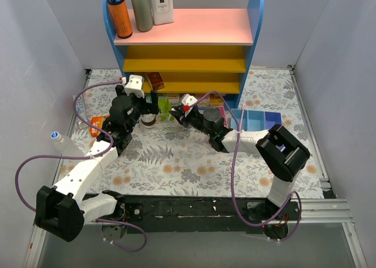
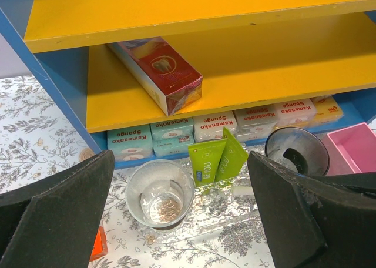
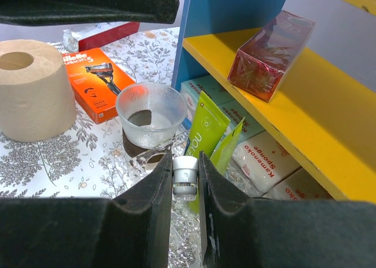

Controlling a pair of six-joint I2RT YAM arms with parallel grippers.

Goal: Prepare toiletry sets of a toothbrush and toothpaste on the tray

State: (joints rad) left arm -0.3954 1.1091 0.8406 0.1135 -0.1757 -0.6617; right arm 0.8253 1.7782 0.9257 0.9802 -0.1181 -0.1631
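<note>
Right pincer (image 3: 185,181) clamped on small white object, long axis toward shelf (image 3: 282,103), left pincer (image 2: 180,162) apart

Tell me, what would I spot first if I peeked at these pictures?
Two bright green toothpaste tubes stand in front of the blue shelf, and the right gripper pinches a small white object. A clear cup stands beside them, and a shiny red box lies on a yellow board above.
</note>
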